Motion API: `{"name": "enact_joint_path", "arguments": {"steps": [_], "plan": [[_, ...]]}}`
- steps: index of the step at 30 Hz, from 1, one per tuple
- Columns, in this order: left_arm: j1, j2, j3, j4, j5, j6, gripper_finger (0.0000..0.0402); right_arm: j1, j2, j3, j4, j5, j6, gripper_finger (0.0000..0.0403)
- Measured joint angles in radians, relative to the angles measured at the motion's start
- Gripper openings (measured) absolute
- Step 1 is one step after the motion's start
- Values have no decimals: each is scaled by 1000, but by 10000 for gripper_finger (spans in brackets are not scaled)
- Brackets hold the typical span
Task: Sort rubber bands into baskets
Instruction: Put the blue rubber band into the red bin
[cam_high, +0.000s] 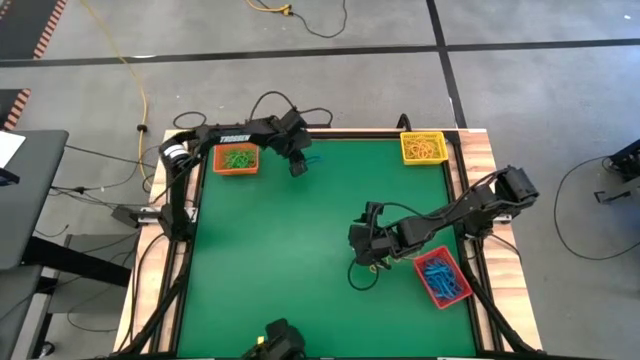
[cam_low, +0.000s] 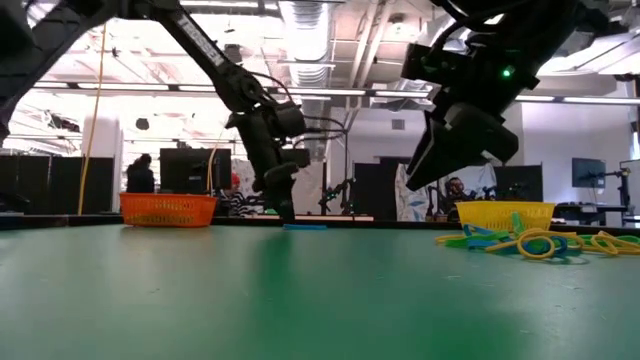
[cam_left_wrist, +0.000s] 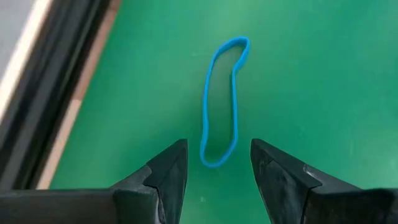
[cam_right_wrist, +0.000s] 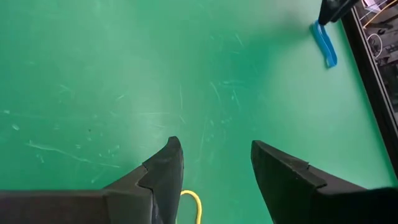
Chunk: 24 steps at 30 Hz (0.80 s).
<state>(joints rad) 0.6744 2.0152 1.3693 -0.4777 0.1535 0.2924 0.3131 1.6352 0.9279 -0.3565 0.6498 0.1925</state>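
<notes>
Rubber bands are the job, and one blue band (cam_left_wrist: 221, 102) lies flat on the green table (cam_high: 300, 260) at the far edge, just right of the orange basket (cam_high: 236, 159). The left gripper (cam_left_wrist: 217, 177) hangs low over it, fingers parted and holding nothing, the band's near end lying between the two tips. Being thin, limp and nearly weightless, the band will likely fold or slide rather than resist, so I would pinch across one strand at that end, pressing down to the mat. The right gripper (cam_right_wrist: 214, 180) sits above the table's near right part, also spread and empty, with a yellow band (cam_right_wrist: 190, 205) peeking out beneath it.

The orange basket holds green bands (cam_high: 238, 157); the yellow basket (cam_high: 423, 147) at the far right corner holds yellow ones; the red basket (cam_high: 442, 278) at the near right holds blue ones (so this blue band probably belongs there, well apart from where it lies).
</notes>
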Motion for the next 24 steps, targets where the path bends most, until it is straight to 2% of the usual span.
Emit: {"name": "enact_joint_path", "arguments": {"steps": [6, 11, 14, 19, 24], "plan": [[1, 83, 85, -66, 7, 2, 165, -1, 0, 0, 0, 0, 0, 223], [-3, 104, 101, -62, -57, -12, 157, 0, 0, 0, 1, 0, 0, 223], [5, 105, 101, -66, -41, -13, 122, 0, 0, 0, 3, 0, 0, 223], [7, 106, 100, -69, -14, 4, 17, 0, 0, 0, 8, 0, 0, 223], [3, 101, 99, -74, 4, -2, 2, 0, 0, 0, 7, 2, 6, 223]]}}
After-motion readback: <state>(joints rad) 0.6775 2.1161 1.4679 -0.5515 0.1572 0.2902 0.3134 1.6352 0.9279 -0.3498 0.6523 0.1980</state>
